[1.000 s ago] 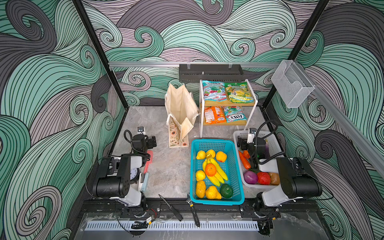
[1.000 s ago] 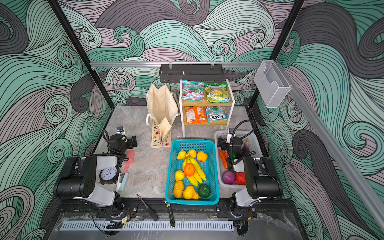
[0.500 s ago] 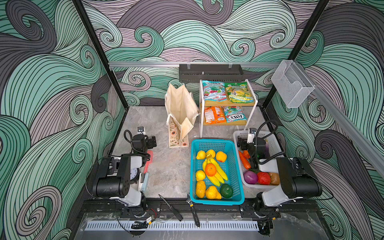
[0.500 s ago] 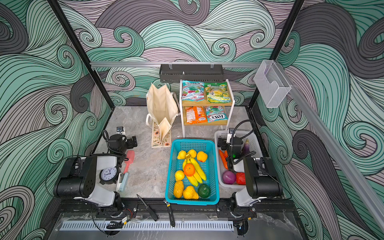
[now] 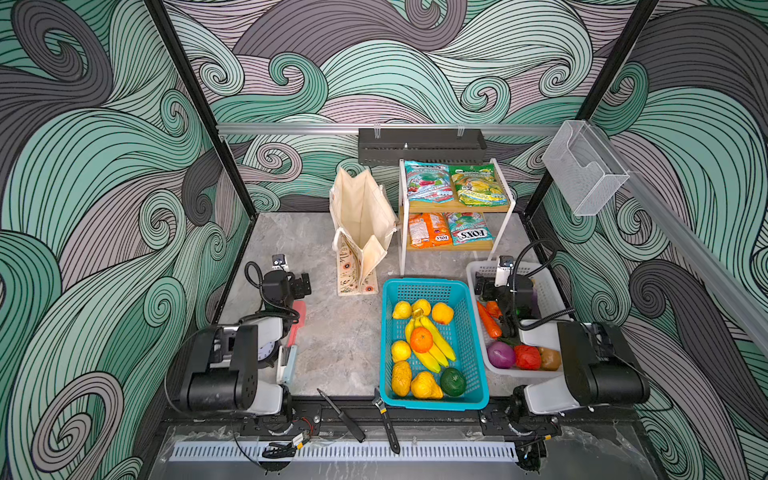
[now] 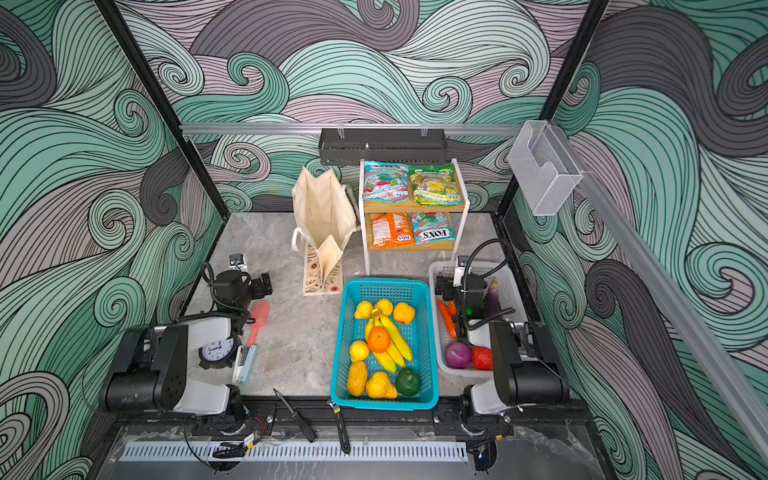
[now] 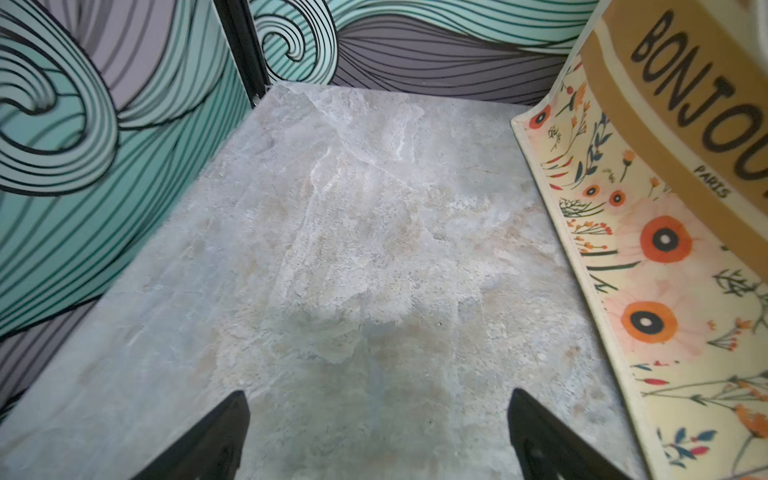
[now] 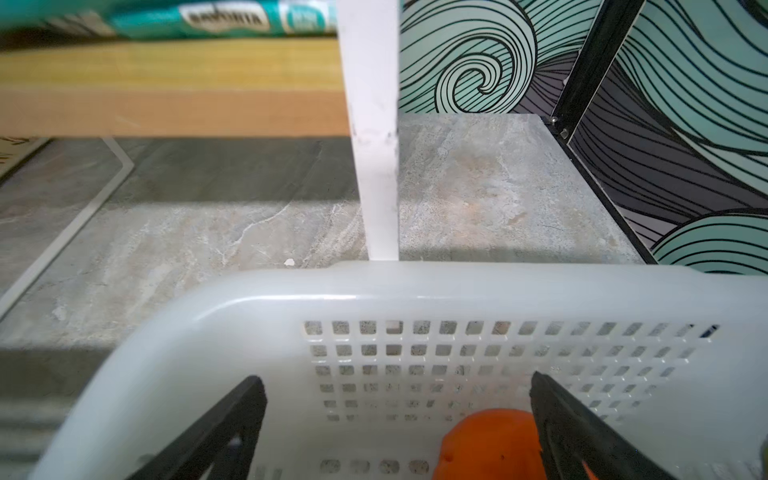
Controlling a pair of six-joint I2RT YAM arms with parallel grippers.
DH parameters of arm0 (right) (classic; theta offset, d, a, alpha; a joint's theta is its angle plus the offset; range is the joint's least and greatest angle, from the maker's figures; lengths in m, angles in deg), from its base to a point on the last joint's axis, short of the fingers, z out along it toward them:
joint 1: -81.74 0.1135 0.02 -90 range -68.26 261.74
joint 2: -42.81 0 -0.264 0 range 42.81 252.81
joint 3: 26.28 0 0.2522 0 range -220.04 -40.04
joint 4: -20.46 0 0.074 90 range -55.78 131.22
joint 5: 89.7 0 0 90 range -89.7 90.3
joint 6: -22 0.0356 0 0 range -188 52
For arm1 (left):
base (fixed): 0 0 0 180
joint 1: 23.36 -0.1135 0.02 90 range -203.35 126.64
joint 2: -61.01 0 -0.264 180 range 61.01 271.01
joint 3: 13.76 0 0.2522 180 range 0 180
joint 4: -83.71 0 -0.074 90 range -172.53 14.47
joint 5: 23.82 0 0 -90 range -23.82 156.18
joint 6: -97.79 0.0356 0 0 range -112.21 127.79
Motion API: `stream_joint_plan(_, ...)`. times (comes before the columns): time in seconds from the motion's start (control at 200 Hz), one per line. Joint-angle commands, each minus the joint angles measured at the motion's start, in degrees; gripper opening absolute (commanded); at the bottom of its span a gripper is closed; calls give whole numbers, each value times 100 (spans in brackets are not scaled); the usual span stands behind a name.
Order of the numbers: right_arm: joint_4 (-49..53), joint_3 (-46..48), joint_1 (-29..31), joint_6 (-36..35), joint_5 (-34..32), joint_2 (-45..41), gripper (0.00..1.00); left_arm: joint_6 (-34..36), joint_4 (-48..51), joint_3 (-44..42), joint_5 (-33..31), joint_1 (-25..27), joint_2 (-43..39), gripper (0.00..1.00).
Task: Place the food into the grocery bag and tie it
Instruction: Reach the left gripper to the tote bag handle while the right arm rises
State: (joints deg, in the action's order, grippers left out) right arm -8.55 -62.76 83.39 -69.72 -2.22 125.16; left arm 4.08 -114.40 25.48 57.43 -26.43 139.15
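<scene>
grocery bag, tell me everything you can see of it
The grocery bag is a cream canvas tote with a thick white handle drooping at its side, an orange-flower print and a tan band reading BONJOU and PARIS in the left wrist view. It stands upright, mouth gaping, no food visible inside, at the back of the grey table, close beside the white shelf rack; whether they touch is unclear.

Open cream tote (image 5: pixel 361 216) upright, bananas (image 5: pixel 442 338) in teal basket (image 5: pixel 422 286)
</scene>
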Motion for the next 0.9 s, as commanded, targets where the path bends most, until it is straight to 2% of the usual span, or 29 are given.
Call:
stream_joint_plan(0.0, 879, -312, 20, 5, 106, -671, 99, -289, 563, 184, -410, 85, -764, 98)
stream_joint_plan(0.07, 1376, -485, 20, 238, 64, -1037, 99, -511, 798, 286, -325, 120, -1078, 99)
stream_joint_plan(0.18, 1755, -590, 20, 405, 440, -1676, 99, -899, 1315, 599, -120, 199, -1470, 99)
stream_joint_plan(0.255, 2140, -706, 20, 918, 456, -2121, 99, -1890, 1851, 941, -158, 207, -1788, 99)
stream_joint_plan(0.32, 2537, -760, 5, 1815, 199, -2516, 99, -2936, 2828, 1469, -214, 202, -1961, 99)
stream_joint_plan(0.385, 2546, -736, -16, 2023, 536, -2794, 99, -3453, 3710, 1994, 65, 206, -2055, 99)
stream_joint_plan(0.505, 3148, -1192, -13, 2092, 1576, -2952, 99, -3424, 3559, 2349, 1231, 210, -2034, 99)
stream_joint_plan(0.56, 3404, -1440, -10, 2088, 1993, -2931, 99, -3472, 3897, 2653, 1424, 285, -1990, 99)
stream_joint_plan(0.645, 3768, -1754, 79, 2141, 2404, -2891, 99, -3224, 4829, 3319, 1179, 648, -1849, 98)
stream_joint_plan(0.721, 3952, -1942, 223, 2131, 2540, -2840, 99, -2800, 5516, 3931, 627, 1140, -1666, 98)
stream_joint_plan(0.896, 4525, -2369, 692, 1843, 2470, -2619, 99, -1756, 6189, 5105, -427, 2243, -954, 99)
